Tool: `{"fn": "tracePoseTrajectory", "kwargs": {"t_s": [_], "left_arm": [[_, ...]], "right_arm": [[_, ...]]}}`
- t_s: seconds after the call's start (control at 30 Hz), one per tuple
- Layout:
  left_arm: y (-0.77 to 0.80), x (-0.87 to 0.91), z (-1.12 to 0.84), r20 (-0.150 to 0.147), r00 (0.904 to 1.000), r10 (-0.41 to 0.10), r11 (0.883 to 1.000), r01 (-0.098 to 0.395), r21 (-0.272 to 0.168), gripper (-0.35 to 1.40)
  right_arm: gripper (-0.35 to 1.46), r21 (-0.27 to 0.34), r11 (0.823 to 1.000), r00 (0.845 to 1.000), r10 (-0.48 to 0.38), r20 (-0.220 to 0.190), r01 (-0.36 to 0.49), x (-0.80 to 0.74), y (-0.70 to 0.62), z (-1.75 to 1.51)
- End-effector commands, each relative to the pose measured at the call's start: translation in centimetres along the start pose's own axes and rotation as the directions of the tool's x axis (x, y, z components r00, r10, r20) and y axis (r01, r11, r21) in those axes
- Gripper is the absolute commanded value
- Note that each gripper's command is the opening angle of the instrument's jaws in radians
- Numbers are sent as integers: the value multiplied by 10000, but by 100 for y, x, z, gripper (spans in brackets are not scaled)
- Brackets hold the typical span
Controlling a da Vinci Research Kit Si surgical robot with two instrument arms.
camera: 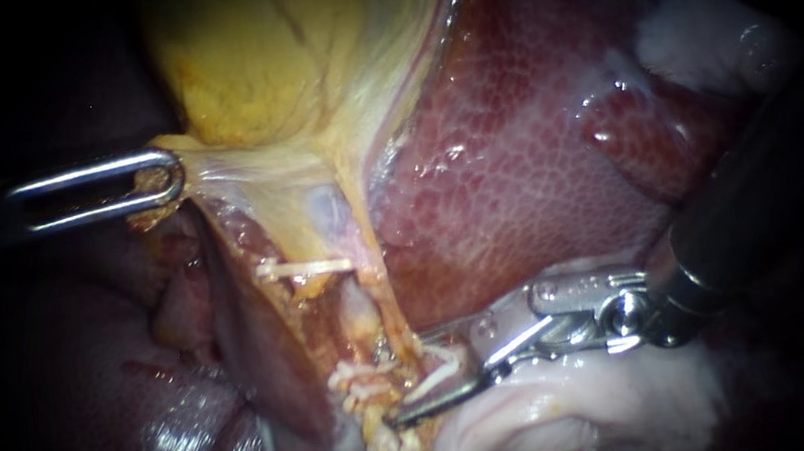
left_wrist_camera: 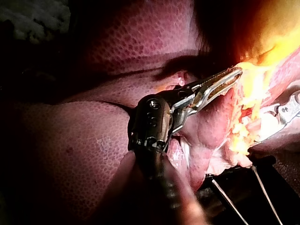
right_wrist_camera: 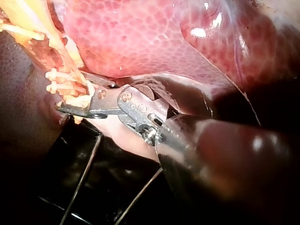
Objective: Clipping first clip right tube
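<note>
The yellow gallbladder (camera: pixel 285 58) hangs at top centre against the dark red liver (camera: pixel 516 174). My left instrument (camera: pixel 158 181) is shut on the gallbladder's lower edge and holds it stretched to the left; the left wrist view shows the same grip (left_wrist_camera: pixel 227 79). Below, a pale tube (camera: pixel 361 309) runs down through ragged yellow tissue. It carries a white clip (camera: pixel 302 266) higher up and more white clips (camera: pixel 363 374) lower down. My right instrument (camera: pixel 406 379) comes in from the right with its jaws open, straddling the tube at the lower clips, as the right wrist view (right_wrist_camera: pixel 77 101) also shows.
Pale whitish tissue (camera: pixel 581 406) lies under my right instrument's shaft, and another white patch (camera: pixel 701 35) sits at the upper right. Dark liver lobes (camera: pixel 90 388) fill the lower left. Thin wires (right_wrist_camera: pixel 84 183) cross the dark base under the tissue.
</note>
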Motion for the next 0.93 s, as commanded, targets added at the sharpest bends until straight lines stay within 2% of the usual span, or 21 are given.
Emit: {"fn": "tracePoseTrajectory", "kwargs": {"t_s": [0.03,0.1,0.17,0.23,0.27,0.47,0.93], "left_arm": [[0,0,0,0,10000,0,10000,0,2,-35],[0,0,-1,-1,10000,1,10000,-1,2,-35],[0,0,-1,-1,10000,1,10000,-1,2,-35],[0,0,-1,-13,10000,0,10000,0,28,-35],[0,0,-1,-13,10000,0,10000,0,28,-35],[-1,-1,-2,-14,10000,-5,10000,5,25,-35],[-3,-3,-3,-18,10000,-17,10000,17,24,-35]], "right_arm": [[32,-39,10000,10000,-10,-3,10,0,2,-2],[25,-137,9999,10000,1,-78,-2,2,3,-4],[11,-188,9998,9999,17,-106,-19,4,3,-6],[-29,-178,9993,9994,327,-123,-329,6,5,-9],[-35,-170,9989,9989,445,-126,-447,5,6,-11],[-35,-293,9974,9977,659,-182,-664,-2,14,-19],[-35,-278,9971,9973,702,-205,-708,-4,13,-17]]}}
